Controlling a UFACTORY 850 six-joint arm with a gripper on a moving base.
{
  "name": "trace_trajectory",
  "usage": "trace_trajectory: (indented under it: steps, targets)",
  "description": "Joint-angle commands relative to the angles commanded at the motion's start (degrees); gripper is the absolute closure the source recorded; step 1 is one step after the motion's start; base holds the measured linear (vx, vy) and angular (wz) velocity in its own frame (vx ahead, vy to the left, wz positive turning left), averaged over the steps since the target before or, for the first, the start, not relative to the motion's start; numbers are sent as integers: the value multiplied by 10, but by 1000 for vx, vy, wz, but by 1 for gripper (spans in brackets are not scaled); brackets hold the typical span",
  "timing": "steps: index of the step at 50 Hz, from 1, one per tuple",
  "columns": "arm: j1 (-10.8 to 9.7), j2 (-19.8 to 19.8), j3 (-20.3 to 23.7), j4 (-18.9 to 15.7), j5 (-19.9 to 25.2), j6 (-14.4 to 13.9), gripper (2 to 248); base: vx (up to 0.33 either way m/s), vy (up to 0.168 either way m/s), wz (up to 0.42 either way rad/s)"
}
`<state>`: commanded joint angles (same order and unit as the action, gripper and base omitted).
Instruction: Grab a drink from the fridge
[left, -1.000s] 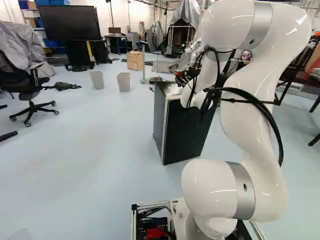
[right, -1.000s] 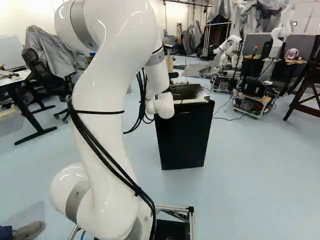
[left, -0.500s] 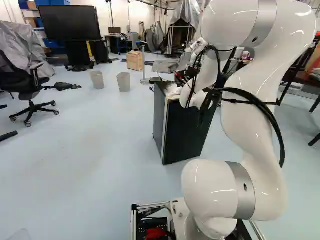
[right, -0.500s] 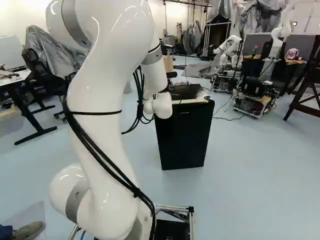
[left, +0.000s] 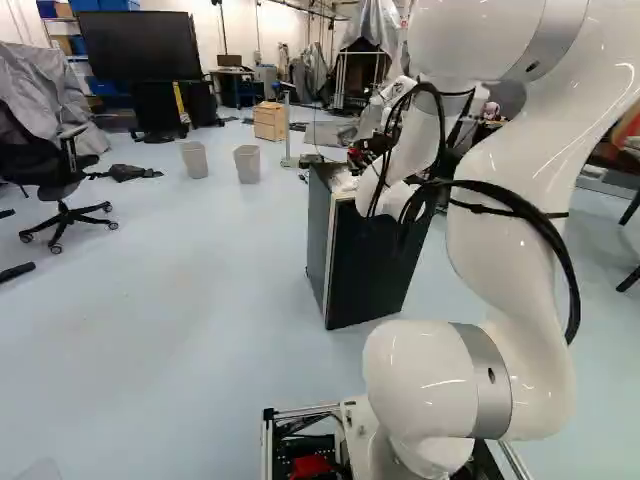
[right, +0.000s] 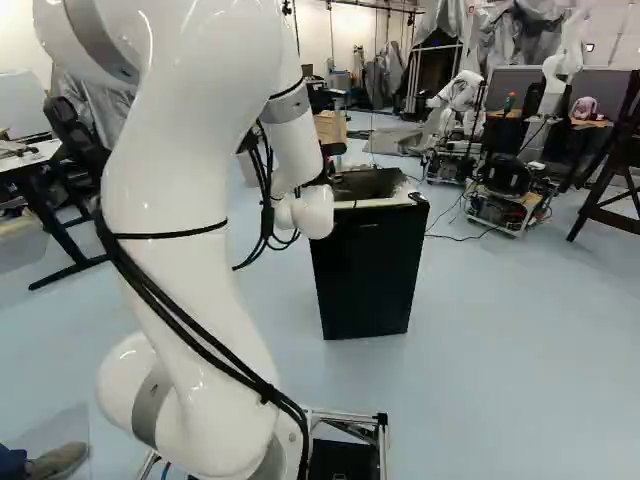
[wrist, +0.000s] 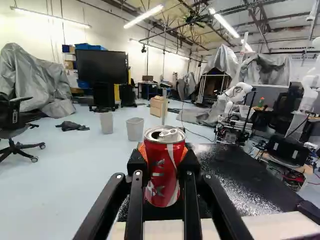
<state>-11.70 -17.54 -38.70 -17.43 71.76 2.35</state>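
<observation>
Drew the white arm (right: 185, 170) back towards the base since the earlier pictures and eased its wrist end slightly left, carrying the held can along; left the base and the fridge (right: 365, 285) in place. At far left, left the office chair (wrist: 11, 119) and, nearer the middle, two grey bins (wrist: 134, 129) well apart from the job, likely no bother. To the right of these and much nearer, held the red can (wrist: 162, 177) upright in the gripper (wrist: 163, 162), closed on it from two sides with orange pads (wrist: 142, 151), probably to prevent slipping and spilling. Gripped it around the body, seemingly to avoid pressing the lid (wrist: 164, 134). Had it by the left part of the fridge's dark top (wrist: 232, 175); could not tell contact from a gap underneath. Judged the grab done, with a steady, level retreat needed next to avoid knocking the edge. At far right, left another robot (wrist: 236, 97) well apart.
</observation>
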Motion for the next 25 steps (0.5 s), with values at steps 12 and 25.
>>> trace_trajectory:
  steps: [12,25]
  targets:
    - [16,47,47,24,-30,-3,175,0,0,0]
    - [38,108,108,56,-70,-8,175,0,0,0]
